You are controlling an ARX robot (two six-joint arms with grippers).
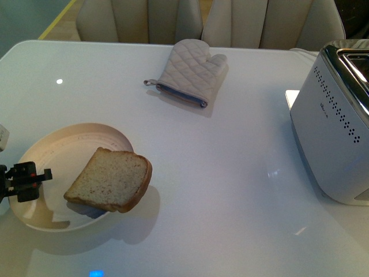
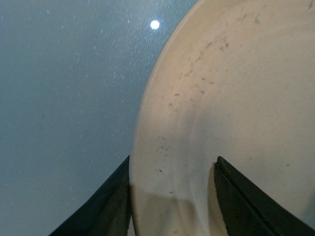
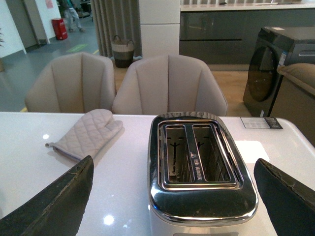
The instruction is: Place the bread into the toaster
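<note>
The bread (image 1: 109, 180), a thick tan speckled slice with a brown crust, lies tilted on the right rim of a cream plate (image 1: 52, 156) at the front left of the table. My left gripper (image 1: 23, 176) is open at the plate's left rim, apart from the bread. In the left wrist view the gripper (image 2: 173, 158) is open with the plate's rim (image 2: 231, 98) between its fingers (image 2: 106, 206); no bread shows there. The white toaster (image 1: 337, 133) stands at the right edge. My right gripper (image 3: 173, 162) is open and empty in front of the toaster (image 3: 199, 196), whose two slots look empty.
A quilted grey oven mitt (image 1: 190, 72) lies at the back middle of the white table; it also shows in the right wrist view (image 3: 86, 135). Beige chairs (image 1: 144, 20) stand behind the far edge. A wide stretch of table separates the plate and the toaster.
</note>
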